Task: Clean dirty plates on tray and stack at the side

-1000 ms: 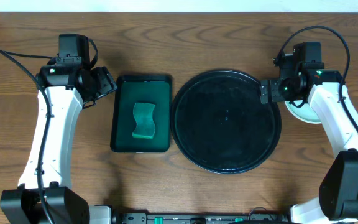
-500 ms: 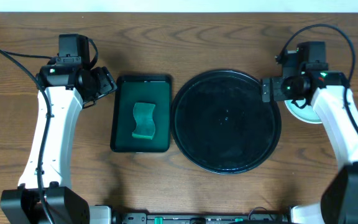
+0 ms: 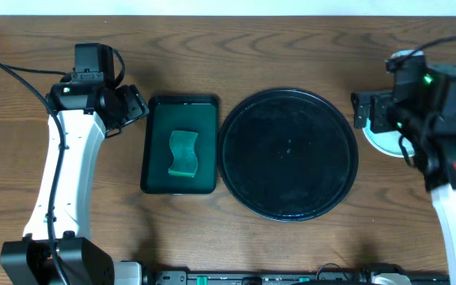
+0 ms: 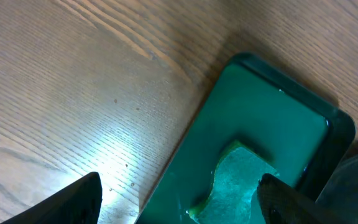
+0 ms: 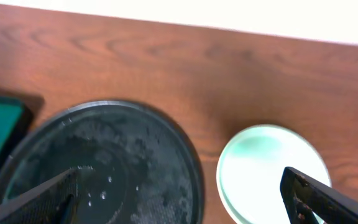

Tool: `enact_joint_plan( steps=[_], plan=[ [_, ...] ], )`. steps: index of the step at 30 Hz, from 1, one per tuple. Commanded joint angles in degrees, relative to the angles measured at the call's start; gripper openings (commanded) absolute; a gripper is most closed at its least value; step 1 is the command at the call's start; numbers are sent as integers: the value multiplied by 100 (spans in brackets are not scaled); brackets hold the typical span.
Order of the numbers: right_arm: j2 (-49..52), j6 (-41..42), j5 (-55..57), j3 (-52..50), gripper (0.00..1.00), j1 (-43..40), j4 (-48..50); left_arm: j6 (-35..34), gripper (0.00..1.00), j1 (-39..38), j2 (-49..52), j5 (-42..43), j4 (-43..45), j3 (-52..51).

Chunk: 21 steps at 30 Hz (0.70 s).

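right pincer [image 3: 361, 111] hovers released beside the plates [image 5: 272, 169] (arm raised high); left pincer [image 3: 137, 106] gapes too.

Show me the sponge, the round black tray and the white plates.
sponge [image 3: 183, 153], overhead view, middle of its top.
round black tray [image 3: 288, 158], overhead view, bare floor at its centre.
white plates [image 5: 269, 167], right wrist view, face of the top plate.

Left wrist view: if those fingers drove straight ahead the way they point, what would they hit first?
Probably the green tray, near its long edge beside the sponge; the open left gripper is aimed there, though depth is unclear.
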Motion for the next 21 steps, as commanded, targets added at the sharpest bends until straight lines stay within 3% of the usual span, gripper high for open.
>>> enact_joint_plan(
  steps=[1, 21],
  plan=[
    [-450, -76, -28, -11, 99, 197, -11, 55, 80, 28, 28, -33, -22, 46],
    [-2806, -101, 376, -11, 99, 675, -348, 57, 80, 28, 28, -33, -22, 46]
  ],
)
